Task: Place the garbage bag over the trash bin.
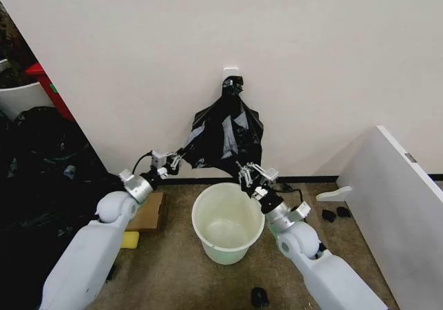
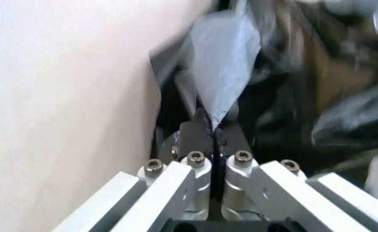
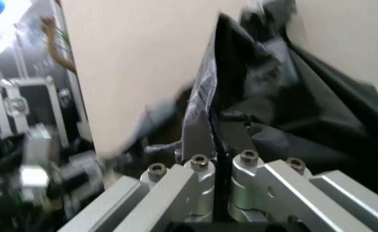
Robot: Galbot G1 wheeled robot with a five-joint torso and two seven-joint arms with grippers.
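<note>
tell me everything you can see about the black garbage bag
The garbage bag is thin, glossy black plastic, crinkled and floppy. Its top is bunched at a white hook on the wall, and it fans downward above the trash bin without covering it. The left gripper is shut on its lower left edge, the right gripper on its lower right edge; both wrist views show film pinched between closed fingers.

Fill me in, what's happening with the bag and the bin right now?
Both arms are on the garbage bag, which hangs from a white wall hook above the trash bin. The left pincer is shut on the bag's lower left edge, and the right pincer is shut on its lower right edge, just over the bin's rim. The bag is not yet over the bin, which stands open on the floor.
</note>
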